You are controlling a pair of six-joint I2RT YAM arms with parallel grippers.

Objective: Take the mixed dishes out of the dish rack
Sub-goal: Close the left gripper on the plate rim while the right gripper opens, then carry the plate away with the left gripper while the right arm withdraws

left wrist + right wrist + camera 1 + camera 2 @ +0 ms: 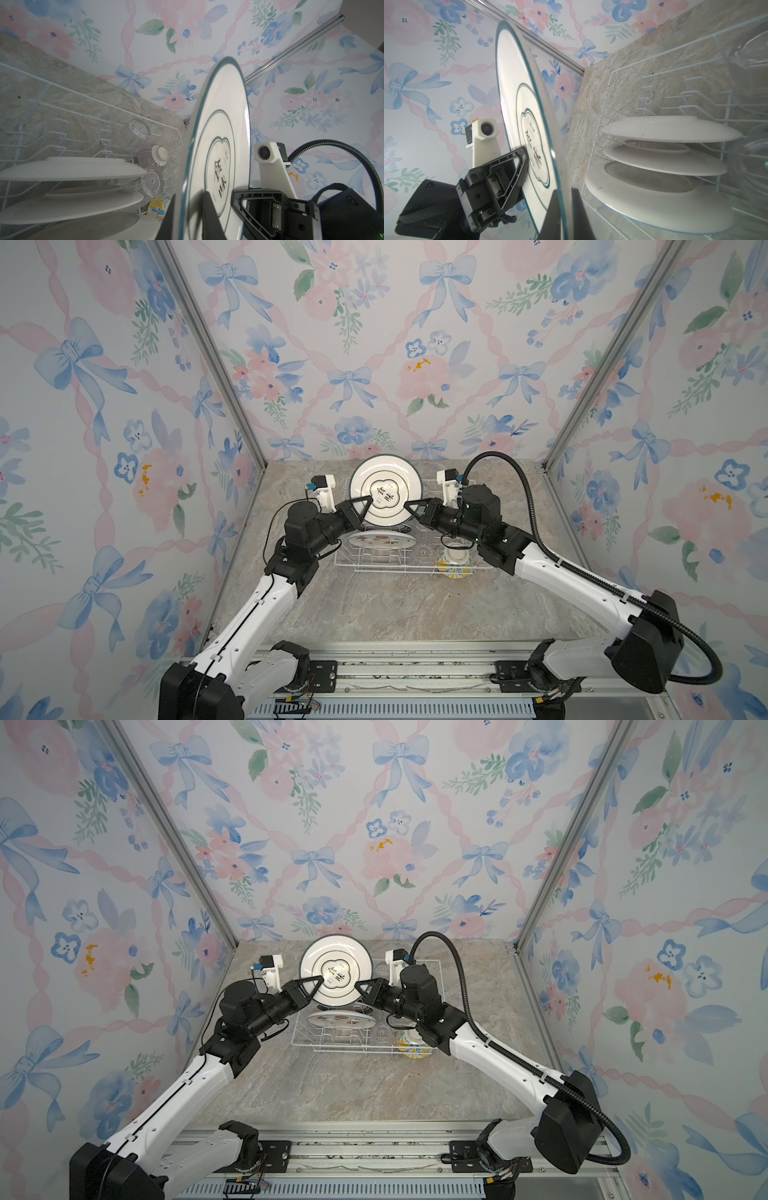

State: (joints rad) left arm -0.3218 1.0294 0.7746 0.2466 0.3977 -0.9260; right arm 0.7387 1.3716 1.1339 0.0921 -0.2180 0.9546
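You are looking down on a grey marbled table (395,614) with a white wire dish rack (386,571) standing at its far middle. Raised above the rack is a round white ceramic plate with a teal rim (386,479). It stands upright on edge, and in both top views its face, marked with black characters, is turned toward the camera. The plate sits directly between the two hands. The left hand (368,504) has its left edge and the right hand (409,506) has its right edge, at about the same height. In the left wrist view the rim runs between two dark fingers (209,216) that press it front and back, so that hand is closed on the plate. The right wrist view shows the same, with fingers (578,216) on either side of the rim, closed on it. Inside the rack, apart from the held plate, three other plates stand in the dividers, the nearest a round plate with watermelon slices (380,540). Beside them are two clear glass cups (135,133), a purple-striped bowl (152,158) and a yellow-and-blue bowl (454,562), all upside down.
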